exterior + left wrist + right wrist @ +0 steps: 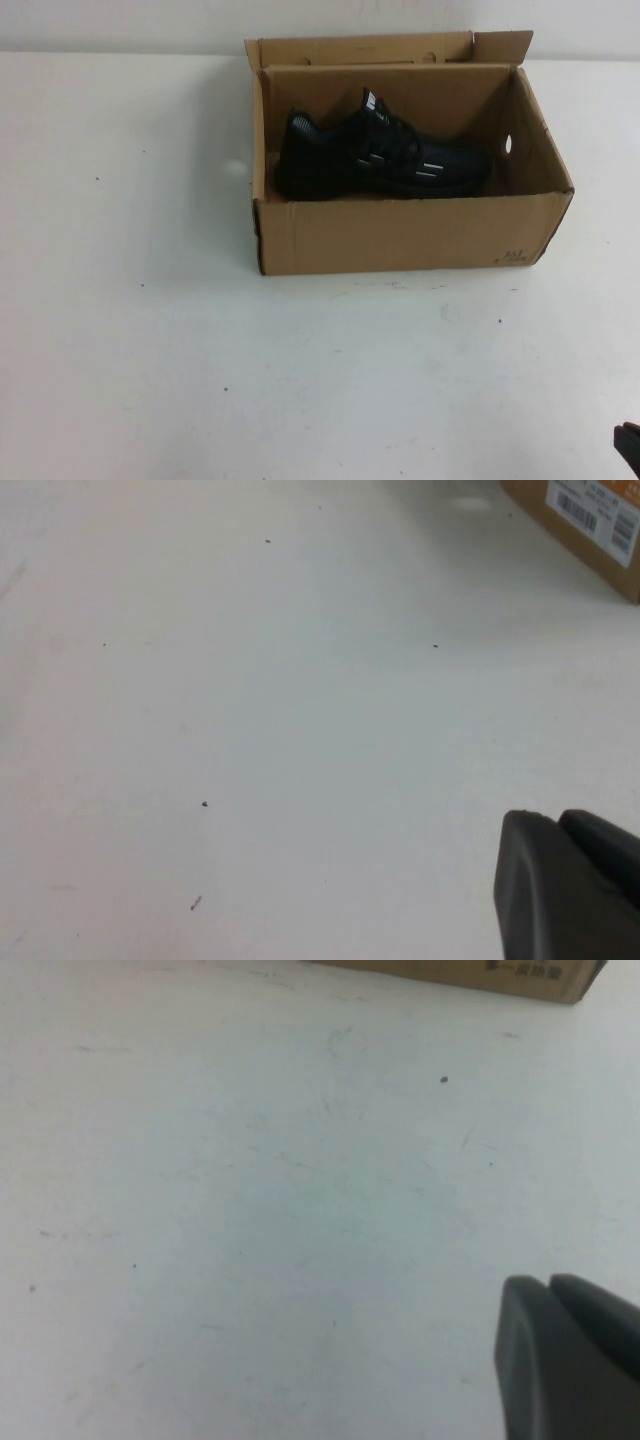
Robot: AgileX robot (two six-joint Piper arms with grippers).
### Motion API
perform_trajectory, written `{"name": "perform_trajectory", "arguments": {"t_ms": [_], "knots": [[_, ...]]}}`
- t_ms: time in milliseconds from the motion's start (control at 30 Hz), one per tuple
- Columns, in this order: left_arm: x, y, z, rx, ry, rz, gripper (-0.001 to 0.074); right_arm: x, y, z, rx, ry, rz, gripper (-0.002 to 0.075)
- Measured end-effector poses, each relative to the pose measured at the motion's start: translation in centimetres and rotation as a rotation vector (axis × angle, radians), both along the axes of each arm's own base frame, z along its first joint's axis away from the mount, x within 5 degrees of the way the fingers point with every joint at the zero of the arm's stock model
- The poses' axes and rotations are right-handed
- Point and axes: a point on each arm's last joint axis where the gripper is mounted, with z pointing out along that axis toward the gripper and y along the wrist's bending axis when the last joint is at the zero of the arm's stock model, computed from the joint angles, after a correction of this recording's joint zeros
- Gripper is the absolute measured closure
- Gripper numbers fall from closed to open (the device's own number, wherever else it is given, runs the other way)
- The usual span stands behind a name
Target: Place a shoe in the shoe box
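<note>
The black shoe (380, 158) lies on its sole inside the open brown shoe box (400, 235), toe towards the end wall with the round hole (508, 144). My left gripper (555, 818) is shut and empty, low over bare table, far from the box; a corner of the box (590, 525) shows in the left wrist view. It is out of the high view. My right gripper (548, 1282) is shut and empty over bare table, with the box edge (480, 972) far ahead. Only its tip (628, 445) shows in the high view, at the front right corner.
The white table (150, 350) carries small dark specks and scuffs. The box flaps (360, 48) stand up at the back. A white label with a barcode (600, 510) is on the box's side.
</note>
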Motion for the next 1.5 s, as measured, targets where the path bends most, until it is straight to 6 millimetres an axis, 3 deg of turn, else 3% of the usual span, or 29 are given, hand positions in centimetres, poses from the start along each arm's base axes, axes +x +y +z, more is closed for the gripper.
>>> {"name": "perform_trajectory", "arguments": {"t_ms": [600,967,1133,1300,1500], "knots": [[0.0,0.0,0.0,0.002,0.002,0.0,0.0736,-3.7,-2.4,4.2,0.112,-0.533,-0.163,0.0743],[0.0,0.0,0.0,0.005,0.002,0.0,0.0736,-3.7,-2.7,3.5,0.106,-0.472,-0.203,0.0743],[0.0,0.0,0.0,0.005,0.002,0.0,0.0736,-3.5,-2.8,1.6,0.163,-0.37,-0.241,0.0743],[0.0,0.0,0.0,0.008,0.001,0.001,0.0736,-3.8,-3.0,-0.4,0.086,-0.185,-0.253,0.0743],[0.0,0.0,0.0,0.008,0.001,0.001,0.0736,-3.8,-3.0,-0.4,0.08,-0.177,-0.257,0.0743]]}}
